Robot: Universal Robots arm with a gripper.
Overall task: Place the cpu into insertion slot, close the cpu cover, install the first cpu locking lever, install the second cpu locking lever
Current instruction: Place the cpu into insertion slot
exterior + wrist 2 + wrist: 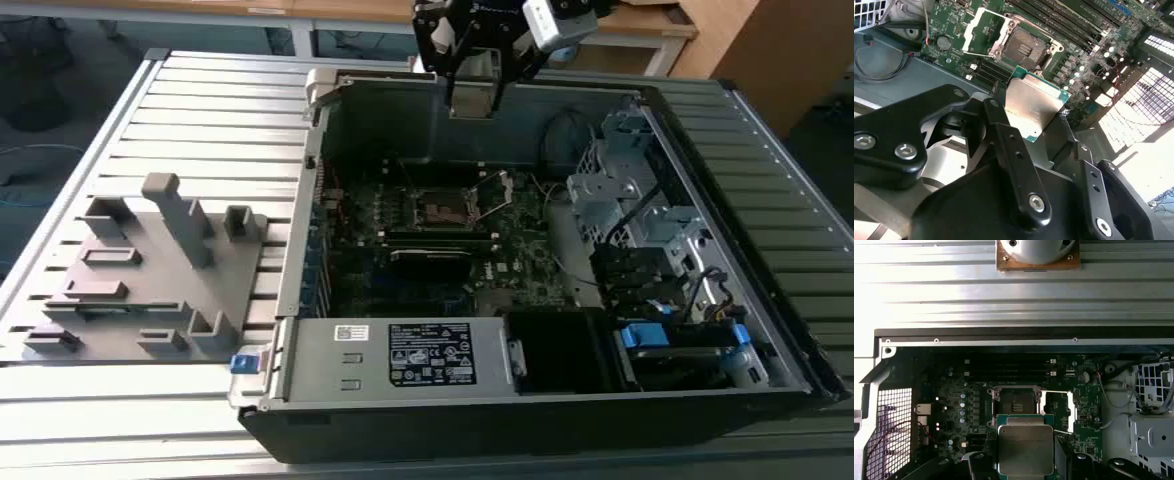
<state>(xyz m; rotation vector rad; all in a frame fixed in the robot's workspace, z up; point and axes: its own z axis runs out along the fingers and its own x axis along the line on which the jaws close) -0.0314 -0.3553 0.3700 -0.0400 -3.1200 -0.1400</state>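
Claw (474, 100) hangs high over the far wall of the open computer case (387, 130), and it is clamped on the chip (1034, 105). In the second wrist view one black finger (1004, 135) presses on one edge of the chip and the other finger on the opposite edge, with the dull silver top facing the camera. The chip is in the air, well apart from the green board (400, 270) below it. The socket (1026, 50) lies on that board with its dark square bare, and in the first wrist view the chip (1025, 450) is beside the socket (1016, 402), not over it. The cover (985, 31) is swung open and lies just beside the socket, so the way in is free. I judge that the first step, placing the chip, is in hand and that nothing after it is done yet. To my mind this placing asks that the claw brings the chip exactly over the socket, keeps it level and square to the metal rim, and goes down gently, because a tilted chip could hurt the contacts. Whether the corners match I cannot tell. The case stands on a ribbed metal table (200, 110), and a grey plate (147, 270) with blocks lies at the exterior view's left.
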